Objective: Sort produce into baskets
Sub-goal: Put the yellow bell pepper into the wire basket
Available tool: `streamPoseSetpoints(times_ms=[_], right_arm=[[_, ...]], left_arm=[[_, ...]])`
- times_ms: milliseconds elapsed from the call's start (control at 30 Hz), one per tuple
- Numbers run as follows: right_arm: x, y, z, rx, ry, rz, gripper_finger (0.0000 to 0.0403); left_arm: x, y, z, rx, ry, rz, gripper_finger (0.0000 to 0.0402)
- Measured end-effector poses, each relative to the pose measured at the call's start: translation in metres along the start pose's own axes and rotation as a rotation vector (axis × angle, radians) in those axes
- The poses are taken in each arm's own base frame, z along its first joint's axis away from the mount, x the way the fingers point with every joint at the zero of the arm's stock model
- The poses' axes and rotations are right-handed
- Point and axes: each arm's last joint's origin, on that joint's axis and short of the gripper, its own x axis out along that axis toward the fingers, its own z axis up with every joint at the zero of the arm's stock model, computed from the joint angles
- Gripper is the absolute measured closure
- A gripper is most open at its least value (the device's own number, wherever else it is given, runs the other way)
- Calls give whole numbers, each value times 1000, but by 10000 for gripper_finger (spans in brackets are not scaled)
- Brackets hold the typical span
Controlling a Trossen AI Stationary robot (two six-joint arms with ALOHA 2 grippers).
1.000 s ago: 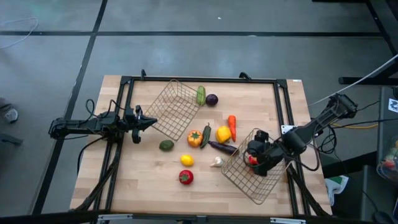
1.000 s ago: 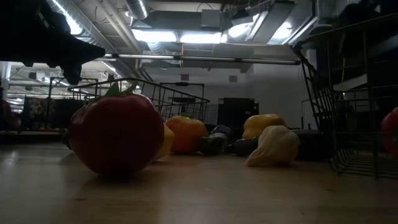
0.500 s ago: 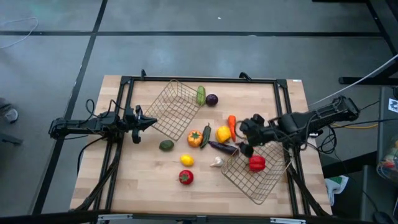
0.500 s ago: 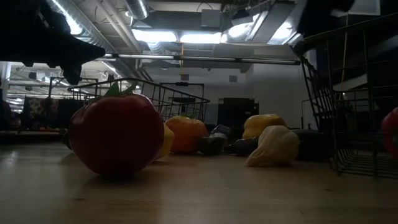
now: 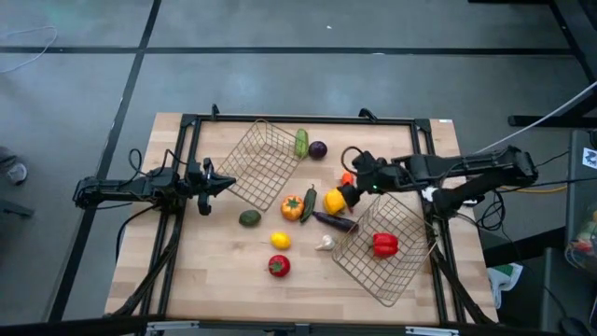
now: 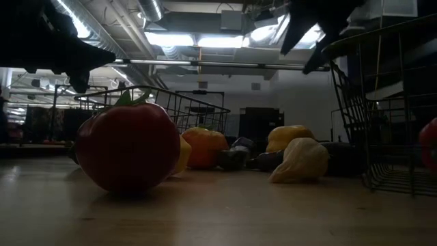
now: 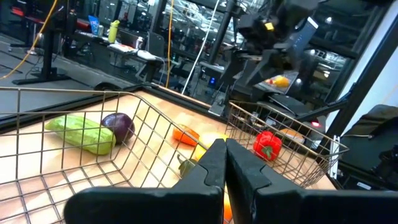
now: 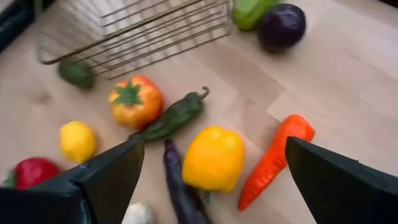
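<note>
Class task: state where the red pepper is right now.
In the high view, the red pepper lies inside the wire basket on the table's right side, apart from the loose produce; the aubergine is just outside that basket.

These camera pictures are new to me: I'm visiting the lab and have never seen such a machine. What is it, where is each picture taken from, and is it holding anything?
It is a robot with two dark arms at a wooden table. One picture looks straight down, one sits at table level, and each wrist carries its own camera.

The right gripper hangs open and empty above the yellow pepper, with the carrot beside it. The left gripper waits shut at the left basket, holding nothing.

A red pepper already lies in the right basket. Loose on the table are a tomato, lemon, avocado, cucumber and purple onion, among others.
</note>
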Motion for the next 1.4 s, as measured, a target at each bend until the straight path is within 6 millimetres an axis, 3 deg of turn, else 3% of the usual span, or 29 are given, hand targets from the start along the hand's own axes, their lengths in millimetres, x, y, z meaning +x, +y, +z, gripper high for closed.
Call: streamPoseSetpoints(times_ms=[700, 1400], right_arm=[[82, 18, -23, 1, 223, -115, 15], [116, 22, -34, 103, 231, -169, 15]], left_arm=[[0, 0, 0, 0, 0, 0, 402], [0, 0, 0, 1, 4, 1, 402]])
